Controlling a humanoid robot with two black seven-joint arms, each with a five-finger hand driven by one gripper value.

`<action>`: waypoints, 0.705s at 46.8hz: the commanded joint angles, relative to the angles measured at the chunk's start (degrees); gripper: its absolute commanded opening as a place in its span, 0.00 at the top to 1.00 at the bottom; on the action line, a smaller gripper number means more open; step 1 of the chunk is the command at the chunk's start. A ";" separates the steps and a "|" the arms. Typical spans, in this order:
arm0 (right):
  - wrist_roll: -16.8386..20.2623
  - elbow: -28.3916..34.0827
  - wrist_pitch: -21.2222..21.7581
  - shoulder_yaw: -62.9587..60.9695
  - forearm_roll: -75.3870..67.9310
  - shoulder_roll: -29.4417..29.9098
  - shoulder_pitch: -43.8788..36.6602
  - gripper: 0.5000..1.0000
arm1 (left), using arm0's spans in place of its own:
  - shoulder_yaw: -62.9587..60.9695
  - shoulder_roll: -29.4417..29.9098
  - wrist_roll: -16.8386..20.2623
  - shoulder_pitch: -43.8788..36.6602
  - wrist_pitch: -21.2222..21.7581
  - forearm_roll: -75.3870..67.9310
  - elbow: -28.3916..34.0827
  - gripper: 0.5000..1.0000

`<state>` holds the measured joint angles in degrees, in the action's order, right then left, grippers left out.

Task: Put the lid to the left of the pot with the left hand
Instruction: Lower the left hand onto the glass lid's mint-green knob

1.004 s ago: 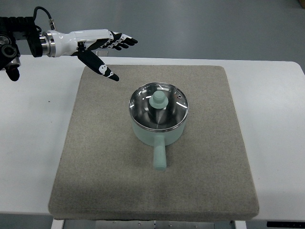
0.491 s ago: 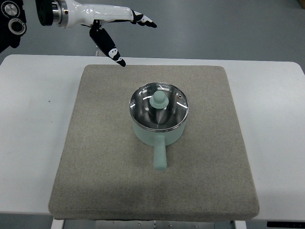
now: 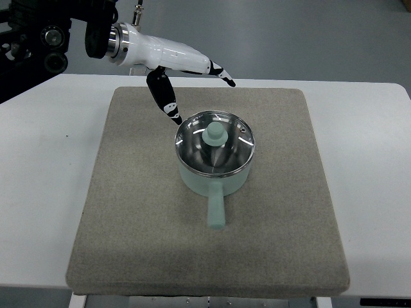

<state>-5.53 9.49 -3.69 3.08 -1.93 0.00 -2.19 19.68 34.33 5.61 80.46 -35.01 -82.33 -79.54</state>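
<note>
Reaching in from the upper left, the white-and-black left hand (image 3: 192,80) hovers just behind the mint-green pot (image 3: 212,168), fingers spread wide and holding nothing, thumb angled down near the rim, probably so it can close around the knob. The round glass lid with its mint-green knob (image 3: 214,136) sits on the pot, mid-way across the grey felt mat (image 3: 128,212), and that bare stretch of mat to the left looks like where it's meant to land.

Lab test bench: bare white table (image 3: 45,167), grey mat (image 3: 135,218), plain grey floor (image 3: 308,38).

A grey-brown felt mat (image 3: 141,212) lies flat on a white table (image 3: 45,173), above a grey floor (image 3: 308,38).
</note>
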 commanded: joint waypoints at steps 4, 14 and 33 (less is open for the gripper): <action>0.00 0.00 0.00 0.00 0.00 0.00 0.00 0.16 | -1.83 -2.24 -0.07 1.02 0.01 -3.52 0.44 0.01; 0.00 0.00 0.00 0.00 0.00 0.00 0.00 0.15 | -3.42 -4.53 0.02 0.67 0.01 -8.81 1.05 0.01; 0.00 0.00 0.00 0.00 0.00 0.00 0.00 0.16 | -3.51 -6.38 -0.07 0.23 0.01 -8.90 1.94 0.01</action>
<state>-5.53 9.49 -3.69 3.08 -1.93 0.00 -2.20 16.18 27.95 5.54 80.87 -34.99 -91.15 -77.76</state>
